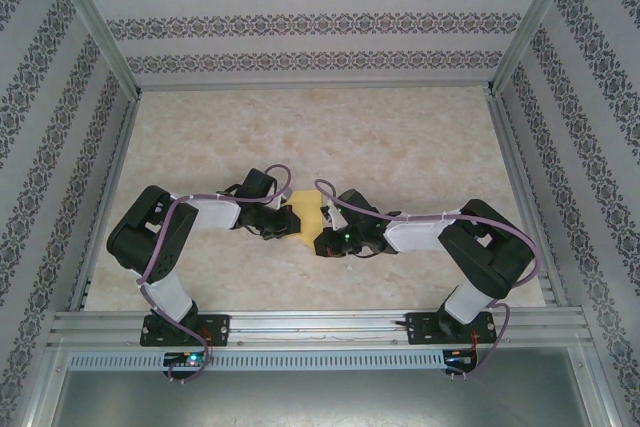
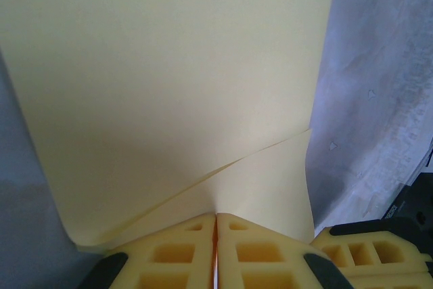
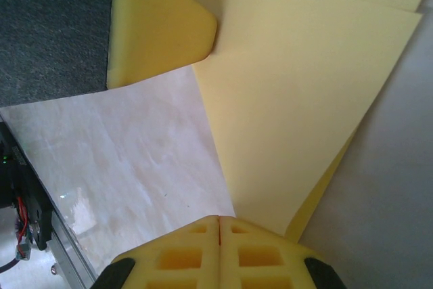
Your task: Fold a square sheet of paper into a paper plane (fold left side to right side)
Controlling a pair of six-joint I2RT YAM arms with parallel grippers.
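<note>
Both arms meet at the middle of the bench (image 1: 420,147); the paper (image 1: 302,217) sits between them, lifted and curling; left gripper (image 2: 216,220) clenched on one edge; right gripper (image 3: 220,221) pinched shut on the paper too, seemingly at a folded corner.

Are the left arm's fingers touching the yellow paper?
Touching. In the left wrist view the left fingers are shut on the yellow paper, pinching its near edge.
</note>
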